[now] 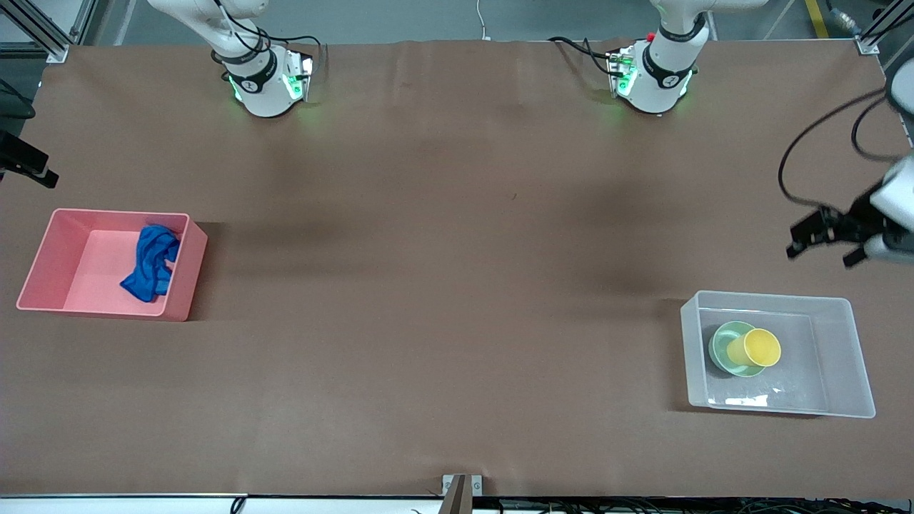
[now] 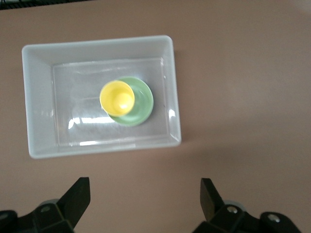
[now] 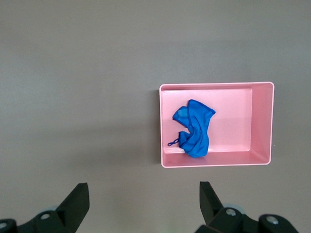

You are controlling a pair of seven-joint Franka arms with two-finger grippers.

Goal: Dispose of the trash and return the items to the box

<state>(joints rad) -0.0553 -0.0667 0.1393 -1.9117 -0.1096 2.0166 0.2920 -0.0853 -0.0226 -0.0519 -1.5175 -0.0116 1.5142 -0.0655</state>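
Both end effectors hang empty with their fingers spread apart: the left end effector (image 1: 828,244) is up in the air over bare desk (image 1: 457,285) just beside the clear box (image 1: 857,357), at the left arm's end of the desk, while the right end effector (image 3: 141,206) shows at the left edge of the front view, where it hovers over bare desk beside the pink bin (image 1: 43,264). The blue rag (image 1: 151,262) lies crumpled inside the pink bin, against the wall that faces the clear box, its thin string trailing on the bin floor. In the clear box the mint-green bowl (image 1: 721,353) sits on the bottom, and the yellow cup (image 1: 758,348) rests in it, tilted so that its mouth shows toward the front camera. Nothing of the task lies loose on the desk between the clear box and the pink bin. Judged from this, the work looks complete: trash binned, both items boxed, and neither arm holding anything. What seems left, at most, is for the arms to draw clear of the clear box and the pink bin and park.
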